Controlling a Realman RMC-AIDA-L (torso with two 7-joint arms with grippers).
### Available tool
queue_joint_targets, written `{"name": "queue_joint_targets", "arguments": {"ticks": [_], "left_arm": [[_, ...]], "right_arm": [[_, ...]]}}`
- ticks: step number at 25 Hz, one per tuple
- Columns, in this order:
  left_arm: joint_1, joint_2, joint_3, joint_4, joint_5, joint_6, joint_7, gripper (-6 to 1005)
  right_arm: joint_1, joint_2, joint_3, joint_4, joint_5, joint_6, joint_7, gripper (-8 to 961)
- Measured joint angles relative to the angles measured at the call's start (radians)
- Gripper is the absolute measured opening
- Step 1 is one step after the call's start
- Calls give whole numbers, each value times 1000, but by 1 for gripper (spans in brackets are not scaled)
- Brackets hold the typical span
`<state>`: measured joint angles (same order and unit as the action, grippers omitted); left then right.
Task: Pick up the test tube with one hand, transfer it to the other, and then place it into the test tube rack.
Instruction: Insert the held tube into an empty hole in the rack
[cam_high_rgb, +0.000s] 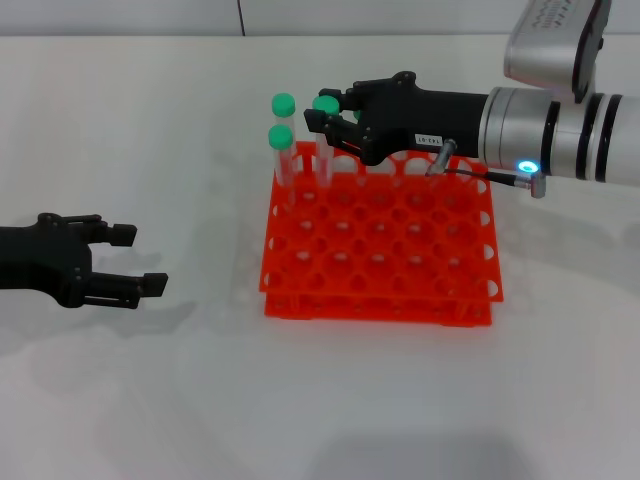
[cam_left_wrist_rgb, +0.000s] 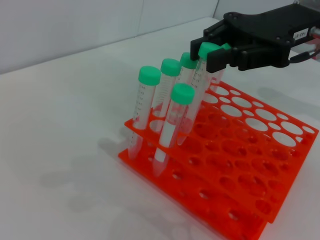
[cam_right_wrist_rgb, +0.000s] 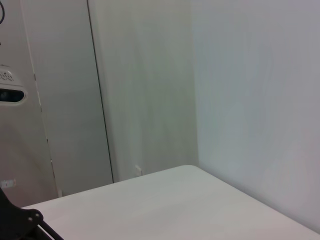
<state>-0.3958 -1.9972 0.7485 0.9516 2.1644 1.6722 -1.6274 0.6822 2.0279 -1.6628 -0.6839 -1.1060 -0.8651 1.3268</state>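
Observation:
The orange-red test tube rack stands at the table's middle; it also shows in the left wrist view. My right gripper, black with a white label and a blue wrist light, is over the rack's far left corner. It is shut on the green cap of a test tube that leans with its lower end in a rack hole. In the left wrist view the right gripper grips that tube at the cap. My left gripper is open and empty, low over the table left of the rack.
Other green-capped tubes stand in holes along the rack's left side; the left wrist view shows several. The right wrist view shows only a wall, a door, a table corner and a bit of the black gripper.

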Motion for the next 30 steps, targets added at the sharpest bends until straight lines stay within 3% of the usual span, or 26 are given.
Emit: {"name": "queue_joint_targets", "arguments": {"ticks": [30], "left_arm": [[0,-2,0,-1,0,3,10,890]], "right_arm": [[-12,0,-14,8,-1,0,-4,354]]}}
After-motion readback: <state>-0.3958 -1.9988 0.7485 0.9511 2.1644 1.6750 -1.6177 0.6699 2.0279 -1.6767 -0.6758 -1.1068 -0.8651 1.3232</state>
